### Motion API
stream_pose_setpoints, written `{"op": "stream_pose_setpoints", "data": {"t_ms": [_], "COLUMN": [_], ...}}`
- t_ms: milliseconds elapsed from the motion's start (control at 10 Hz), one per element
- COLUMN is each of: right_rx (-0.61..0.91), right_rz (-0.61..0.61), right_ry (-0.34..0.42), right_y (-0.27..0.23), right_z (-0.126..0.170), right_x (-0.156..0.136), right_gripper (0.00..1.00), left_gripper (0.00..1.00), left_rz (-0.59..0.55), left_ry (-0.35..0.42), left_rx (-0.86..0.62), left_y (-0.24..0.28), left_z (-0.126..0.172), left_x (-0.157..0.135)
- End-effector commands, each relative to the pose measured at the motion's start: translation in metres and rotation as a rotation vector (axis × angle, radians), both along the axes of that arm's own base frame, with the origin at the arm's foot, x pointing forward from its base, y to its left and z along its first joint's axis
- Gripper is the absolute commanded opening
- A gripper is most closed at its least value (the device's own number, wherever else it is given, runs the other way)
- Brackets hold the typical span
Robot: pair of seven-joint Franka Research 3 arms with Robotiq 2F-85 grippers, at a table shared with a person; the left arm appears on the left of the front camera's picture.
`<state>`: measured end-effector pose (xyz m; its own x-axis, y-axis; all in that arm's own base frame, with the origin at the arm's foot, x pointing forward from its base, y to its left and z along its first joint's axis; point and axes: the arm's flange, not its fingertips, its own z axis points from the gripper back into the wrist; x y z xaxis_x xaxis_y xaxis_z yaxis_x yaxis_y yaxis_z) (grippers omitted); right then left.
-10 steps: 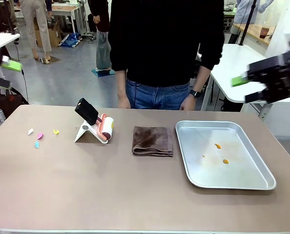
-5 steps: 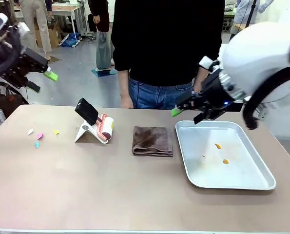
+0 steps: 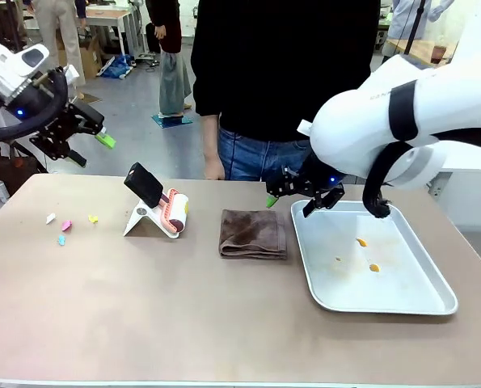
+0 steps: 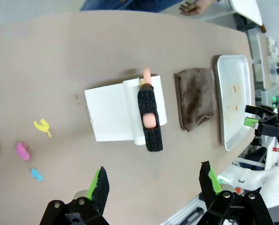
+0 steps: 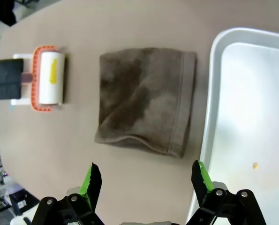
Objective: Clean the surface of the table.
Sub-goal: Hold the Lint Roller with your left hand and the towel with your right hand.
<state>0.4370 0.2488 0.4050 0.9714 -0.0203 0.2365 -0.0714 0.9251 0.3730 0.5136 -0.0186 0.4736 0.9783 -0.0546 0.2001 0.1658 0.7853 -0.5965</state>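
The left claw [image 3: 90, 148] is hanging wide open and empty, raised in the air well left of the brown cloth [image 3: 253, 234]. The table [image 3: 183, 315] is lying under everything, its long axis running left to right across the front view, with its near corners being cut off by the frame. Small coloured scraps [image 3: 66, 226], possibly paper, are sitting far left of the cloth, and a lint roller [image 3: 174, 212] is resting just left of it. The right claw [image 3: 291, 204] is hovering fully open, gripping nothing, just right of the cloth, partly hiding the tray's [image 3: 402, 275] far left corner.
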Motion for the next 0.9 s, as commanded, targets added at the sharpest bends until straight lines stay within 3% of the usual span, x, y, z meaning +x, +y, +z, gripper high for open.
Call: {"op": "stream_pose_setpoints", "data": {"t_ms": [0,100,200,500,800], "right_rx": [-0.009,0.02,0.003,0.008,-0.071], "right_rz": [-0.053,0.009,-0.015,-0.015,-0.038], "right_ry": [-0.021,0.039,0.002,0.017,0.083], "right_y": [0.009,-0.015,0.001,-0.003,0.029], "right_z": [0.004,0.017,-0.002,0.001,-0.019], "right_x": [0.003,-0.002,0.003,0.003,0.037], "right_gripper": [1.0,1.0,1.0,1.0,1.0], "left_gripper": [1.0,1.0,1.0,1.0,1.0], "left_rz": [0.01,0.005,-0.005,-0.041,-0.055], "left_ry": [0.003,0.02,0.018,0.027,0.042], "left_rx": [-0.032,-0.023,-0.015,0.013,0.025], "left_y": [-0.016,-0.019,-0.021,-0.03,-0.042], "left_z": [-0.006,-0.01,-0.011,-0.021,-0.039], "left_x": [0.008,0.01,0.009,0.005,0.008]}}
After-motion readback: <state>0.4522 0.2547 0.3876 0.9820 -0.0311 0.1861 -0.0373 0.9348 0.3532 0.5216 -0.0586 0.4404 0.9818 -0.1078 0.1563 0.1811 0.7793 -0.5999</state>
